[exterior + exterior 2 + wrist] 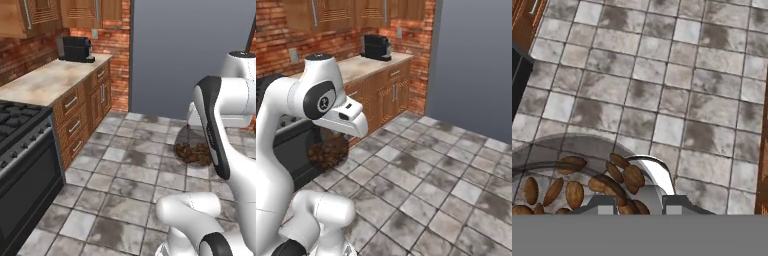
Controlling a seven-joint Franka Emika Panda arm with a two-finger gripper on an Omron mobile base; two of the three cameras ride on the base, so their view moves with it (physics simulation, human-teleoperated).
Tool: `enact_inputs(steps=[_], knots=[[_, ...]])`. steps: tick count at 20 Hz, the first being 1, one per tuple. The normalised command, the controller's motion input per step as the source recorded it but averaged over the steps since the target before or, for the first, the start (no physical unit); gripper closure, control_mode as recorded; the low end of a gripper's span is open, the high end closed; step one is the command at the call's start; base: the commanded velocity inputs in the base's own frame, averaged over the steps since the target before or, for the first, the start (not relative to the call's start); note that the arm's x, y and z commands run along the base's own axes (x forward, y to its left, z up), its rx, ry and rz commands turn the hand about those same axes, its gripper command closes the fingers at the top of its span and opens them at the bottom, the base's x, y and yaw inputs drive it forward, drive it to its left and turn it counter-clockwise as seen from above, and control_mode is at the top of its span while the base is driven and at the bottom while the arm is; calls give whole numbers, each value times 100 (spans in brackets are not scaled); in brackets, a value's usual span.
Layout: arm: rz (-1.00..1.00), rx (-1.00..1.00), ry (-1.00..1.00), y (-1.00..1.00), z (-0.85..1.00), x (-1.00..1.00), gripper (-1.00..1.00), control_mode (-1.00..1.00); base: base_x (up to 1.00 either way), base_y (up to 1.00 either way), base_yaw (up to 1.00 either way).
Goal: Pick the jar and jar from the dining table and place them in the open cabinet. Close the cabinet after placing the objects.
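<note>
Right up against the hand camera, the gripper point(639, 202) is clamping its fingers on the rim of the jar point(572, 180), brown bean-like bits pressing against the clear glass. Which way the squat jar's axis is pointing I cannot tell. Both base views are showing the jar hanging under the hand, above the tiled floor point(125, 165). Those base views are catching the counter point(50, 80), coffee machine point(75, 49), stove point(17, 122) and wall cabinets point(351, 12).
</note>
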Motion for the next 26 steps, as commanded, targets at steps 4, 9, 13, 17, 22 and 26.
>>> enact_inputs(steps=[4,9,13,17,22,26], knots=[[0,0,0,0,0,0,100,100,76,-78,6],[0,0,0,0,0,0,100,100,75,-82,9],[0,0,0,0,0,0,100,100,79,-79,10],[0,0,0,0,0,0,100,100,81,-75,11],[0,0,0,0,0,0,100,100,66,-78,14],[0,0,0,0,0,0,100,100,55,-84,25]])
